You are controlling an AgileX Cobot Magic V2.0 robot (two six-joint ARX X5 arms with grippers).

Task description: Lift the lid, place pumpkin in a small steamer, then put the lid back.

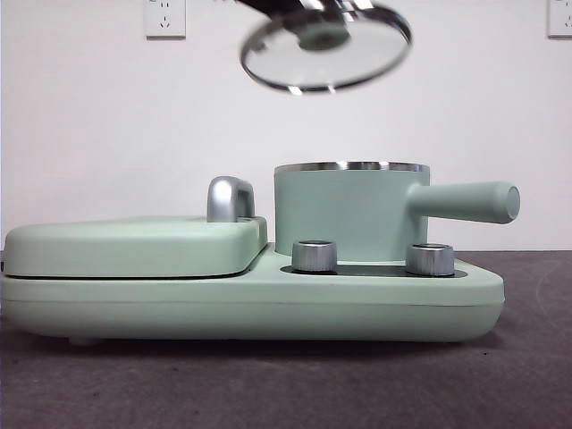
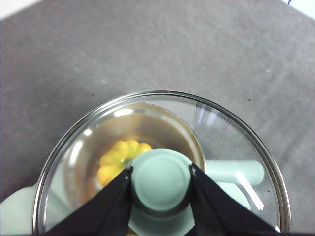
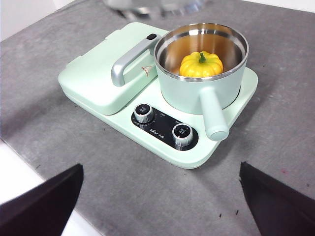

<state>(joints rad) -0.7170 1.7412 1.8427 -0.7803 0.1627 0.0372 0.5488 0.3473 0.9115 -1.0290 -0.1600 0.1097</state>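
The left tool (image 2: 161,179) held the lid (image 1: 325,46) up in the air, with its two black jaws squeezed on the little green knob (image 2: 161,178). From the front, the lid hung high above the small steamer (image 1: 350,212) and was tipped a bit, with a wide gap of bare wall between its shiny rim and the pot's steel rim. The lid sat a little toward the griddle side, not right over the pot's middle. The pumpkin (image 3: 201,64) was already down inside the small steamer, sitting on the pot's floor with its green stem pointing up. There was some room all around it, between it and the shiny inside wall. Through the clear glass, the left wrist view showed the pumpkin below too. The pot's long handle (image 3: 212,112) stuck out sideways, past the edge of the green cooker base (image 3: 162,147), beside the nearer of the two silver dials (image 3: 144,112). Next to the pot lay the flat griddle cover (image 3: 103,73) with its grey handle (image 3: 129,61). The right tool (image 3: 160,201) waited well back from the cooker, with its jaws spread wide and nothing in them. Lots of bare grey table (image 3: 98,187) lay between it and the cooker's front edge.
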